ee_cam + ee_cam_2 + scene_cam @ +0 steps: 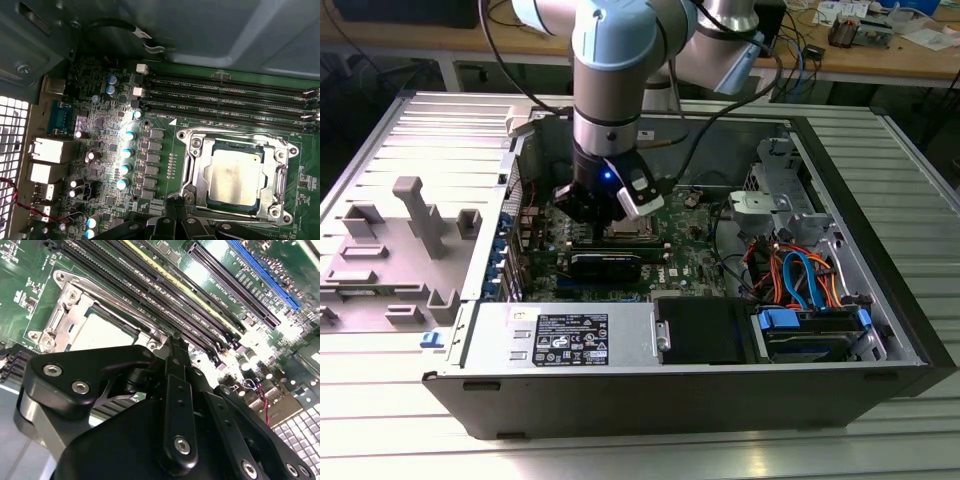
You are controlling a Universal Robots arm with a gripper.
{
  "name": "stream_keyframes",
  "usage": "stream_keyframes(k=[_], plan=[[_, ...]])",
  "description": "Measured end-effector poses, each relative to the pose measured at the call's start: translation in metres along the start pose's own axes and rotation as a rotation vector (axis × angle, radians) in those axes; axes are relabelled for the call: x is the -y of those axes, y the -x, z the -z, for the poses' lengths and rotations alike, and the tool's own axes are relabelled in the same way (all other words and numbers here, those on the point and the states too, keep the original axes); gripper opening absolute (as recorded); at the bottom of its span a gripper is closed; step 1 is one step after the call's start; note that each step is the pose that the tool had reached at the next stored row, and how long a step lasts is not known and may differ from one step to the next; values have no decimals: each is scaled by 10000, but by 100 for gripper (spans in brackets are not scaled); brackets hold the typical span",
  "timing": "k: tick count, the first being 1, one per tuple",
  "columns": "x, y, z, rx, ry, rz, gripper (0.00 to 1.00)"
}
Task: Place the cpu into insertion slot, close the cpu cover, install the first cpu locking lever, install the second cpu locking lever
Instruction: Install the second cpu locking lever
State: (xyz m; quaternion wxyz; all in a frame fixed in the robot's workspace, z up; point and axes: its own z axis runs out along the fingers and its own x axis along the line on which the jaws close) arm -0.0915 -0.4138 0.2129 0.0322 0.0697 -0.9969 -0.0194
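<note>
The cpu (pixel 234 176) sits flat in its socket on the green motherboard (pixel 115 150), a small square chip with a dull silver-grey metal top that carries a faint smudge. The cpu cover (pixel 192 172), a thin silver stamped-metal frame with an open square window, lies down around the chip, its edges bordering all four sides and screws showing at its corners. Being square, the chip has no long axis; its edges run parallel to the long black memory slots (pixel 230 97) beside the socket. In the second wrist view the same chip (pixel 102 332) appears pale and glary inside the frame (pixel 67 315).

The black metal tool (pixel 175 342) hangs just above the board at the socket's edge, its linkages bolted with hex screws; its fingers come together at a narrow tip, clenched with nothing between them. In the exterior view the arm (pixel 610 90) reaches down into the open computer case (pixel 720 390), which lies on a ribbed metal desk (pixel 900 200).
</note>
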Motion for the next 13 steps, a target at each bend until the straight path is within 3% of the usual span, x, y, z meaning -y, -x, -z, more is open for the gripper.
stream_keyframes(k=[2, 3, 4, 5, 7, 13], plan=[[-10, -4, 70, 5, -2, -1, 11], [-14, -3, 74, 268, -39, 9, 11], [-17, -5, 75, 468, -67, 16, 11], [-21, -8, 84, 554, -94, 18, 11], [-29, -14, 108, 639, -170, 18, 11], [-29, -16, 108, 659, -175, 20, 11]])
